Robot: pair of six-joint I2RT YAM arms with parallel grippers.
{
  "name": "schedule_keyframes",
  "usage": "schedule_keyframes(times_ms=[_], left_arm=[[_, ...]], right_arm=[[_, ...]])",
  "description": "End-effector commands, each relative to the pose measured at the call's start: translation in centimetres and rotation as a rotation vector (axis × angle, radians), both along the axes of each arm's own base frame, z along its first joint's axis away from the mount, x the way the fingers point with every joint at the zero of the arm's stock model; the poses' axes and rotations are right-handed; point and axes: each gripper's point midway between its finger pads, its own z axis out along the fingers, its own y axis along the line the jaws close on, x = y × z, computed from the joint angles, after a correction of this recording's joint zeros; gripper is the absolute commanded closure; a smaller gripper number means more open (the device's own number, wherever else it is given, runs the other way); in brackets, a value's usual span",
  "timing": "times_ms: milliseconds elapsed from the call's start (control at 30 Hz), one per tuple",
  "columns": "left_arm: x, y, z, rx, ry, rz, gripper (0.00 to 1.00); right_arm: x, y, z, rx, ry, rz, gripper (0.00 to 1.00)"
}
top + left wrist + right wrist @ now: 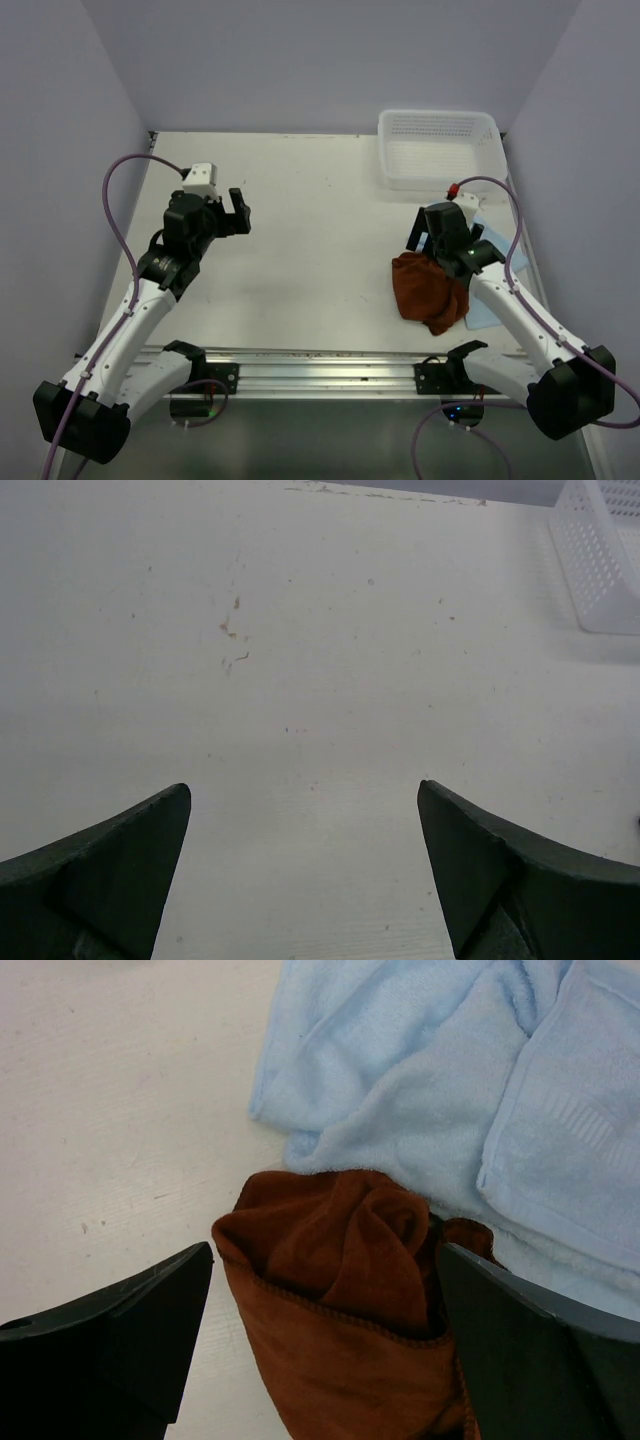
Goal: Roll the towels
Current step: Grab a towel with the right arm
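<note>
A crumpled brown towel (pixel 430 290) lies at the right side of the table, partly on a light blue towel (pixel 486 316). My right gripper (pixel 425 240) hovers at the brown towel's far edge. In the right wrist view the gripper (pixel 325 1248) is open, its jaws standing either side of the bunched brown towel (pixel 350 1300) without closing on it. The light blue towel (pixel 450 1080) spreads beyond it, loosely folded. My left gripper (pixel 238 210) is open and empty above bare table at the left, and in the left wrist view (pixel 304 783) there is only table between its jaws.
A white perforated plastic basket (pixel 438 148) stands at the back right corner and also shows in the left wrist view (pixel 600 560). Walls close in the table on the left, back and right. A metal rail (pixel 320 365) runs along the near edge.
</note>
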Motion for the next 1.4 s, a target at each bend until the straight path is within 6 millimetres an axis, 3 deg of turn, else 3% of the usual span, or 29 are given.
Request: schedule_keyframes(times_ms=[0, 167, 300, 467, 767, 933, 1167, 1333, 1367], left_arm=[[0.0, 0.1, 2.5, -0.009, -0.057, -0.007, 0.00], [0.0, 0.0, 2.5, -0.014, -0.055, -0.010, 0.00], [0.0, -0.2, 2.4, -0.017, -0.053, -0.019, 0.00], [0.0, -0.3, 2.3, -0.020, -0.050, -0.024, 0.00], [0.0, -0.5, 2.3, -0.025, -0.049, -0.035, 0.00], [-0.1, -0.7, 2.4, -0.030, -0.052, -0.047, 0.00], [-0.2, -0.8, 2.6, -0.035, -0.057, -0.054, 0.00], [-0.3, -0.9, 2.7, -0.039, -0.061, -0.059, 0.00], [-0.3, -0.9, 2.8, -0.039, -0.062, -0.061, 0.00]], right_arm=[[0.3, 0.2, 2.0, -0.002, -0.029, 0.010, 0.01], [-0.5, 0.4, 1.7, -0.007, -0.055, 0.085, 0.01], [-2.1, 0.1, 1.0, -0.017, 0.020, 0.097, 0.01], [-4.0, 0.4, 0.4, 0.016, 0.106, 0.106, 0.09], [-6.9, -0.5, -2.4, 0.035, 0.221, 0.029, 0.15], [-7.1, -1.2, -3.9, 0.015, 0.228, -0.026, 0.16], [-7.3, -0.3, -6.6, 0.054, 0.297, -0.027, 0.31], [-7.3, 0.0, -8.1, 0.071, 0.322, -0.022, 0.47], [-7.5, 0.1, -8.5, 0.074, 0.332, -0.019, 0.57]])
